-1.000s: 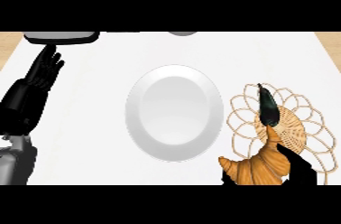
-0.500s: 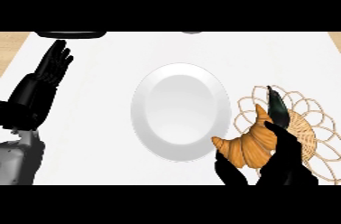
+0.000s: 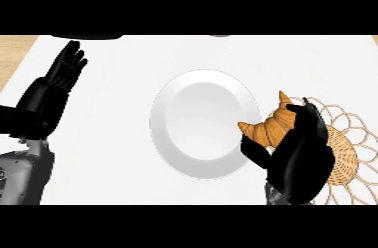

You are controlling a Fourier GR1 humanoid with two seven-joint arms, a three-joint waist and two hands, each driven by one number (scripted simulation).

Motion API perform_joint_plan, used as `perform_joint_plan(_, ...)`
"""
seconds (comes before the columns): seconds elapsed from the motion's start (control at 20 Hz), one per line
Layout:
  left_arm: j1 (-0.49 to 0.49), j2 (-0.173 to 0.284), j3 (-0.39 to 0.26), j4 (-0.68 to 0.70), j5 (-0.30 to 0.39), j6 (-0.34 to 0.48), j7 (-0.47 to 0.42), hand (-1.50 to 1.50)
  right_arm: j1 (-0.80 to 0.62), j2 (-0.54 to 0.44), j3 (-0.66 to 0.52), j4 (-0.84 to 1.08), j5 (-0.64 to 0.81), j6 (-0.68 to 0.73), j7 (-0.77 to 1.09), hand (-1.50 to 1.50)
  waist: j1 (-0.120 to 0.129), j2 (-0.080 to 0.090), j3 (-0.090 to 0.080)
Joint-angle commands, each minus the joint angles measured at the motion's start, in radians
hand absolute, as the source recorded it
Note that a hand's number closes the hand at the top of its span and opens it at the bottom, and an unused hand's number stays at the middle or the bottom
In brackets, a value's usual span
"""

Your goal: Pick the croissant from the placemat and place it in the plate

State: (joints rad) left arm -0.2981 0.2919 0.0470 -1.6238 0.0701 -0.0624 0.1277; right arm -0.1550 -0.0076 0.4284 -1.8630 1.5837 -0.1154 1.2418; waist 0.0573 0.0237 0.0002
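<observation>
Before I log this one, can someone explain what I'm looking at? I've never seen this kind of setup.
The one view looks steeply down from a humanoid robot's head at a white counter. The black shapes are its hands on grey forearms. The left robot hand rests open at the left, fingers up, holding nothing. The right robot hand is curled round a croissant, which sits between a woven placemat and a white plate, its tip at the plate's right rim. Nothing lies in the plate.
</observation>
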Motion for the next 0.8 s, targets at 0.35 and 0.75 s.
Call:
perform_joint_plan(0.35, -0.03, -0.025, -0.025, 0.029, -0.012, 0.0, -0.012, 0.0, -0.255, 0.007, -0.217, 0.297, -0.237, -0.234, 0.236, -1.5, 0.023, 0.004, 0.003)
perform_joint_plan(0.75, -0.042, -0.018, -0.024, 0.026, -0.019, 0.0, -0.001, 0.0, -0.384, 0.007, -0.279, 0.407, -0.166, -0.482, 0.155, -1.5, 0.024, -0.005, 0.003)
